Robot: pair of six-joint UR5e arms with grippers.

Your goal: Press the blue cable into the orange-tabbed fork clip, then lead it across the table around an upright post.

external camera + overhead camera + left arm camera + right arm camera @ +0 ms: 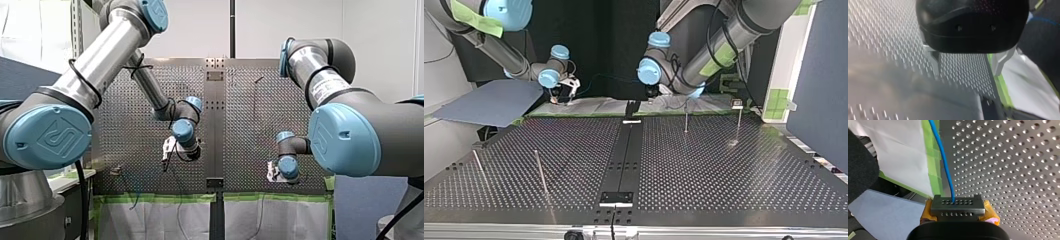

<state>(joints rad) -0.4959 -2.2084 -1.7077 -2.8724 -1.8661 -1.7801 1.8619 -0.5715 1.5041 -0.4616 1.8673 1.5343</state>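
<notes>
In the right wrist view the blue cable [944, 160] runs out from between the yellow-padded fingers of my right gripper [957, 206], which is shut on it above the table's taped edge. In the front view my right gripper [273, 175] hangs near the table's lower edge. My left gripper [968, 62] is open over the perforated plate with nothing between its metal fingers [1001, 60]. It [166, 159] sits left of the centre strip in the front view. A small clip [737, 104] stands on a thin stem at the top view's right; its tab colour does not show.
Thin upright posts stand on the table: one [686, 119] near the clip, two more [541, 172] [478, 167] at the top view's left. A dark centre strip [626, 150] splits the plate. Green tape and white sheeting [934, 165] line the table's edge.
</notes>
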